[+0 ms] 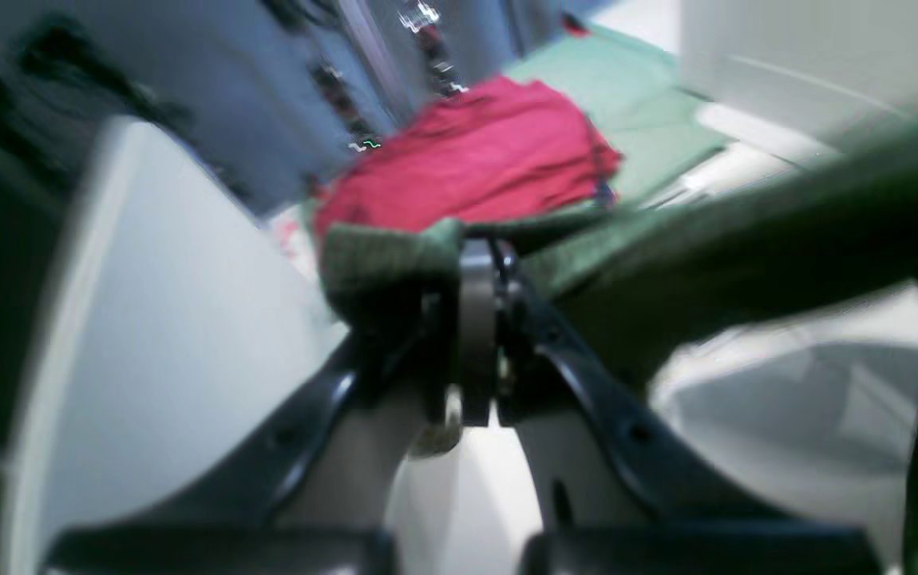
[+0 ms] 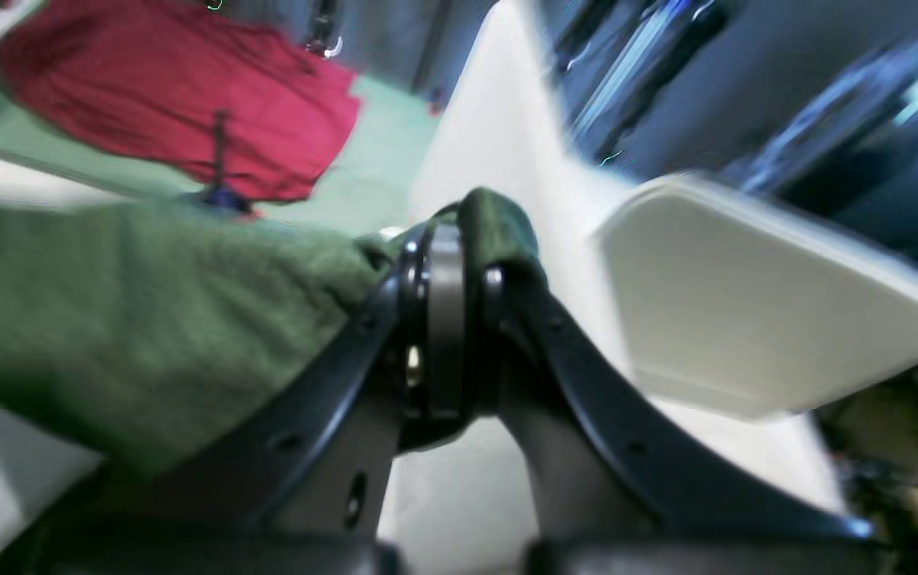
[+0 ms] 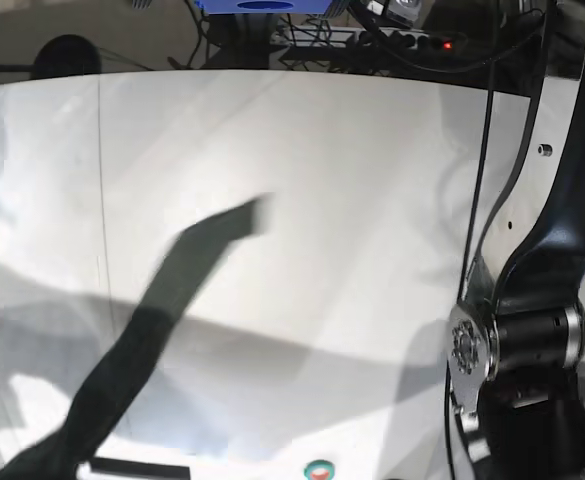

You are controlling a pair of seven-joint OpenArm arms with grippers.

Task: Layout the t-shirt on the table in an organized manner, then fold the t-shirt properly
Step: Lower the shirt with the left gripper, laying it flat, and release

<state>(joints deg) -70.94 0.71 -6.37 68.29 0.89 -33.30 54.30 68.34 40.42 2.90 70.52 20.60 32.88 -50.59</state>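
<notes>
The t-shirt (image 3: 142, 340) hung in the air as a dark green band, drawn out from the near left toward the middle over the white table (image 3: 372, 180), nothing of it lying flat. The right pincer (image 2: 447, 239) was clamped shut on a bunched fold of it, with the cloth trailing off to the left in the right wrist view. The left pincer (image 1: 479, 255) was likewise closed tight on an edge, with fabric stretching away to the right in the left wrist view. The fabric looked thin, soft and light, sagging and crumpling between grips, so it would likely drape rather than hold shape. Shoulder seams or hem corners would probably be the best places to hold it for spreading
</notes>
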